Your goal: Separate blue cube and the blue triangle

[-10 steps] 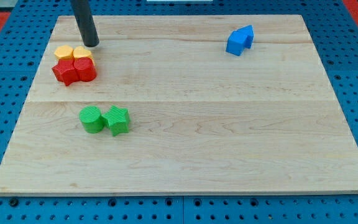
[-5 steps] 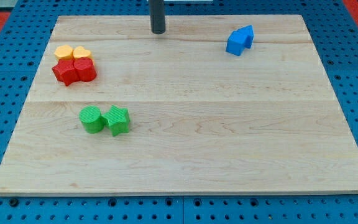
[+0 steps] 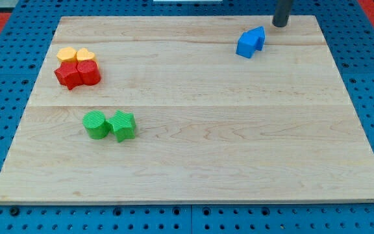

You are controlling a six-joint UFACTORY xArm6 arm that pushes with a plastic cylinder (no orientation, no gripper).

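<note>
The blue cube [image 3: 246,45] and the blue triangle [image 3: 258,36] sit touching each other at the view's top right of the wooden board [image 3: 193,162]. The cube is at the lower left of the pair, the triangle at the upper right. My tip [image 3: 280,25] stands on the board just above and to the right of the blue triangle, a small gap away from it.
At the view's left, a yellow pair [image 3: 76,54] rests against a red pair [image 3: 77,73]. Below them a green cylinder [image 3: 96,125] touches a green star [image 3: 123,125]. A blue pegboard surrounds the board.
My tip has swept from the view's top left, near the yellow blocks, along the top edge to the right, ending beside the blue triangle. No block has moved.
</note>
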